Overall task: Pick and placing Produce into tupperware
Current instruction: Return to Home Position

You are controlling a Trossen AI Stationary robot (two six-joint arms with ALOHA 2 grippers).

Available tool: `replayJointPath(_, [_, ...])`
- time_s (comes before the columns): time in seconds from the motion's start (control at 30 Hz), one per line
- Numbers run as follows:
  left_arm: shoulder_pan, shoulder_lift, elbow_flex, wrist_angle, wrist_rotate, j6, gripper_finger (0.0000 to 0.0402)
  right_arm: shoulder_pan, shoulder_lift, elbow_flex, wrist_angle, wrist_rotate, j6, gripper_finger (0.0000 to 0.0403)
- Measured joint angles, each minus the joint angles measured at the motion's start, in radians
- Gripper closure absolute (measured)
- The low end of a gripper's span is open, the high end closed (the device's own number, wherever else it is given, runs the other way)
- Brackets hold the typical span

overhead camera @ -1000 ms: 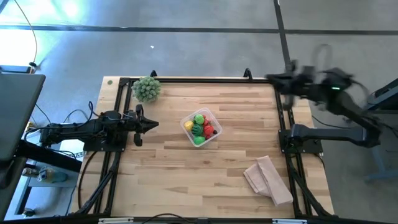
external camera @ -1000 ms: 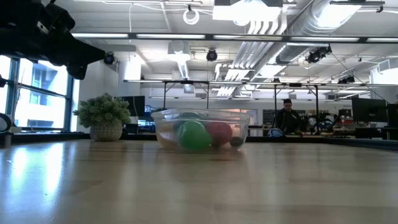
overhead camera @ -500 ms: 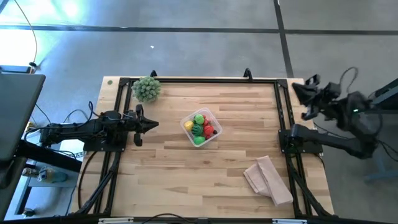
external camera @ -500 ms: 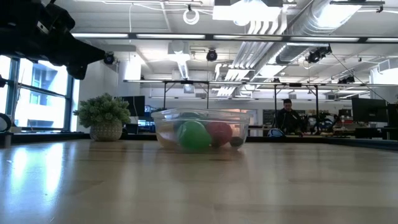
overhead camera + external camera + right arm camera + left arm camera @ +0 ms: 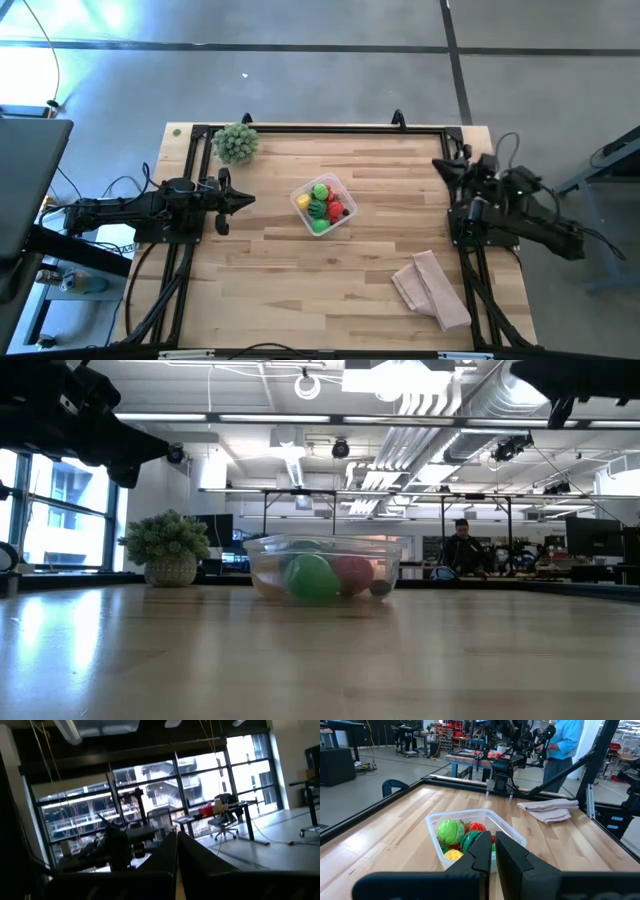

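High view: tupperware (image 5: 302, 196) sits mid-desk (image 5: 260, 290), produce (image 5: 322, 203) all inside. The left pincer (image 5: 244, 200) is parked at the left edge, the right pincer (image 5: 445, 166) over the right edge. Low view: that tupperware looks light, and any stray nudge slides it. Left wrist: fingers narrow, empty, aimed at the tupperware. Right wrist: fingers pinched together, empty. Swinging low risks clipping the frame rail (image 5: 320, 127).
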Motion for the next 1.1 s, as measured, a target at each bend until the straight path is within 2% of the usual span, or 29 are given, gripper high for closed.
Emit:
replayJointPath(0.2, [0.0,0.0,0.0,-0.001,0.0,0.0,0.0387,0.0,0.001,-0.116,-0.003,-0.033,0.0,0.0399])
replayJointPath(0.4, [0.0,0.0,0.0,-0.001,0.0,0.0,0.0387,0.0,0.001,-0.236,0.081,-0.022,0.014,0.0399])
replayJointPath(0.73, [0.0,0.0,0.0,-0.001,0.0,0.0,0.0387,0.0,0.001,-0.257,-0.064,-0.022,-0.106,0.0399])
replayJointPath(0.83, [0.0,0.0,0.0,-0.001,0.0,0.0,0.0387,0.0,0.001,-0.257,-0.122,-0.022,-0.095,0.0399])
replayJointPath(1.1, [0.0,0.0,0.0,0.0,0.0,0.0,0.0387,0.0,0.005,-0.257,-0.122,-0.018,-0.096,0.0399])
